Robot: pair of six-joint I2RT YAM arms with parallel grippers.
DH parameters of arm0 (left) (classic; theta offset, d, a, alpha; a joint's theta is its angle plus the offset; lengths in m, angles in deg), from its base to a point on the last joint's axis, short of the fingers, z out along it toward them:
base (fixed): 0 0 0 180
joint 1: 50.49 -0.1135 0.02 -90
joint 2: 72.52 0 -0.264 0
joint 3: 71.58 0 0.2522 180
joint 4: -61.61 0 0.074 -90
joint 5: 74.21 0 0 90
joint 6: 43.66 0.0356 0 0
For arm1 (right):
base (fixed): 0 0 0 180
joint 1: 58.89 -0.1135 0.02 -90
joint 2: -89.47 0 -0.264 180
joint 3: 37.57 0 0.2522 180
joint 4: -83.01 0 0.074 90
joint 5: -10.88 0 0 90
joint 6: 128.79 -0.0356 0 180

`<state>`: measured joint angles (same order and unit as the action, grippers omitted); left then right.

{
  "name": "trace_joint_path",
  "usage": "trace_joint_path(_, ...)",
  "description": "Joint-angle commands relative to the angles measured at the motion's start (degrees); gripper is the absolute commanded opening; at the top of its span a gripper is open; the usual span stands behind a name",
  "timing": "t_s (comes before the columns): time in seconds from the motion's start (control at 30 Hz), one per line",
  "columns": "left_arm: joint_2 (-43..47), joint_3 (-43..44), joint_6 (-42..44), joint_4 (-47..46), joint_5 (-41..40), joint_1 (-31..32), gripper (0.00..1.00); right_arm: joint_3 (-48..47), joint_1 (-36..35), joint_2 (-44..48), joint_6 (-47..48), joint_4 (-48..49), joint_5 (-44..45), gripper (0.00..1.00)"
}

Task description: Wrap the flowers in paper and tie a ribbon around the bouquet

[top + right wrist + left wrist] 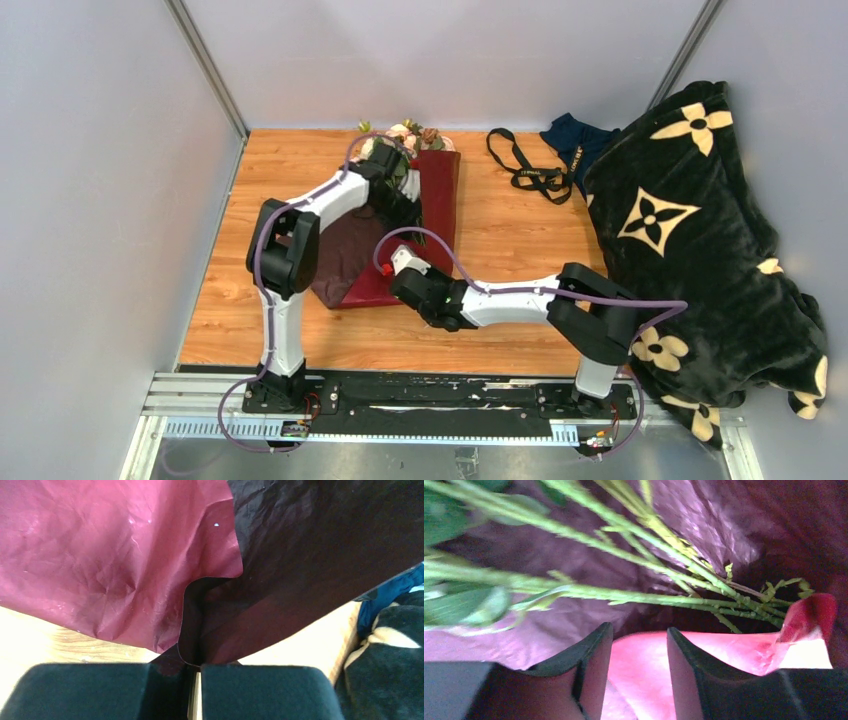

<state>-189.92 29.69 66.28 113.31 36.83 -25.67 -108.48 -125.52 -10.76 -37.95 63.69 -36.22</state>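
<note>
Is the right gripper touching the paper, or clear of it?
Touching. The right wrist view shows the right gripper shut, with the edge of the paper running down into the seam between its jaws.

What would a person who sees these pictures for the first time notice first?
The big black blanket with cream flower motifs, heaped at the right of the table, strikes first. Next comes the dark red paper in the middle, with the flowers at its far end. The right gripper is shut on an edge of the paper.
</note>
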Motion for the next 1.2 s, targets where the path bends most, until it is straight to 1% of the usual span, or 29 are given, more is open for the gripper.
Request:
trace_joint_path(0.0, 3.4, 6.3, -3.8, 3.7, 7.9, -7.9, 0.51, -2.0, -1.5, -2.4, 9.4, 0.8, 1.8, 0.0)
trace_joint_path(0.1, 7.2, 8.2, -7.3, 4.8, 13.8, -14.2, 0.57, -4.3, -2.6, -5.7, 12.4, 0.6, 3.2, 0.0)
trace_joint_path(0.17, 10.3, 7.9, -10.2, 4.9, 20.8, -19.6, 0.63, -5.5, -3.3, -7.6, 14.4, 0.6, 4.0, 0.0)
trace_joint_path(0.23, 13.7, 5.3, -16.2, 2.5, 29.1, -23.6, 0.71, -5.9, -4.0, -8.9, 15.1, 0.7, 4.1, 0.0)
trace_joint_path(0.27, 15.8, 3.3, -18.6, 0.7, 32.2, -24.5, 0.76, -5.9, -4.1, -9.3, 15.2, 0.6, 4.0, 0.0)
trace_joint_path(0.3, 18.0, -1.2, -23.2, -3.3, 34.2, -24.6, 0.84, -6.0, -4.2, -9.7, 15.2, 0.6, 3.7, 0.0)
trace_joint_path(0.33, 20.7, -4.9, -25.4, -5.8, 35.0, -24.2, 0.89, -6.2, -4.2, -10.1, 15.5, 0.5, 3.6, 0.0)
trace_joint_path(0.4, 23.8, -11.4, -29.9, -11.7, 34.4, -22.7, 0.95, -6.5, -4.4, -10.8, 16.0, 0.4, 3.7, 0.0)
trace_joint_path(0.43, 25.0, -16.4, -32.2, -14.8, 33.8, -22.0, 0.99, -6.6, -4.5, -11.1, 16.3, 0.3, 3.8, 0.0)
trace_joint_path(0.47, 25.6, -19.1, -34.1, -16.8, 33.2, -21.5, 1.0, -6.7, -4.6, -11.3, 16.6, 0.3, 3.8, 0.0)
trace_joint_path(0.53, 25.1, -22.1, -35.5, -18.3, 31.2, -21.2, 1.0, -6.7, -4.7, -11.4, 16.8, 0.4, 3.4, 0.0)
trace_joint_path(0.63, 22.9, -22.7, -34.8, -16.0, 26.8, -21.2, 1.0, -6.5, -4.8, -11.6, 17.5, 1.4, 3.3, 0.0)
trace_joint_path(0.7, 21.7, -22.7, -35.0, -15.3, 25.8, -21.2, 1.0, -6.5, -4.8, -11.6, 18.3, 2.0, 3.2, 0.0)
trace_joint_path(0.9, 20.7, -25.0, -35.8, -16.3, 23.9, -20.4, 1.0, -5.8, -4.8, -11.3, 19.4, 2.8, 3.1, 0.0)
trace_joint_path(1.0, 18.9, -27.1, -40.1, -21.7, 25.7, -19.7, 0.99, -5.9, -4.8, -11.4, 19.6, 3.1, 2.9, 0.0)
trace_joint_path(1.07, 16.4, -25.9, -41.7, -22.9, 27.5, -18.7, 0.93, -6.0, -4.8, -11.5, 20.2, 3.4, 3.1, 0.0)
trace_joint_path(1.17, 13.7, -23.3, -40.7, -21.8, 27.8, -17.3, 0.77, -5.8, -4.8, -11.4, 21.2, 3.8, 3.2, 0.0)
